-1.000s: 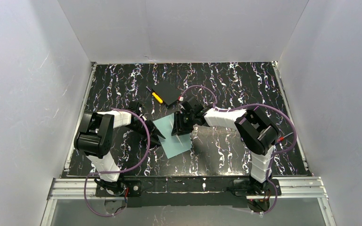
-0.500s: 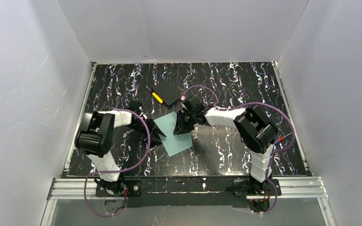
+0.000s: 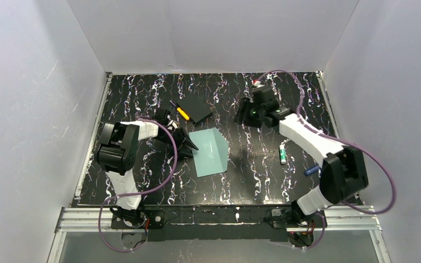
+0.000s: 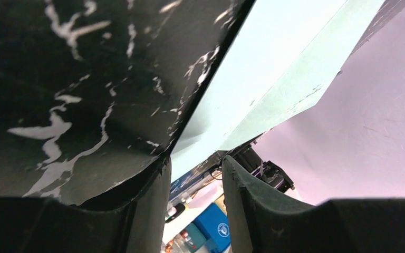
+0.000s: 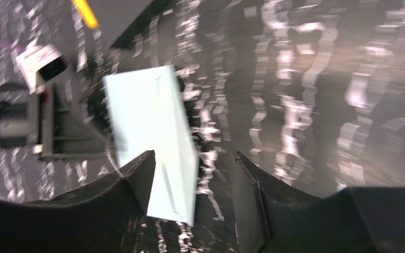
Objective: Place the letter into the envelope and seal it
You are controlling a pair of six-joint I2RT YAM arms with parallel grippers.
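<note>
The pale teal envelope (image 3: 208,153) lies on the table at the centre, its right strip paler and seemingly raised along a fold. It also shows in the right wrist view (image 5: 147,121) and the left wrist view (image 4: 274,58). My left gripper (image 3: 193,147) lies low at the envelope's left edge, jaws a little apart (image 4: 195,161), with the envelope's edge just ahead of the tips. My right gripper (image 3: 243,116) hangs open and empty above the table, back right of the envelope (image 5: 192,155). The tan letter is not in view.
A black square pad (image 3: 202,109) and a yellow-handled tool (image 3: 182,112) lie behind the envelope. A green-and-white marker (image 3: 283,152) and a blue pen (image 3: 311,171) lie to the right. White walls close in the table on three sides.
My right arm has left the envelope and swung up and away to the back right. The envelope has shifted a little right. My left gripper has followed to its left edge.
</note>
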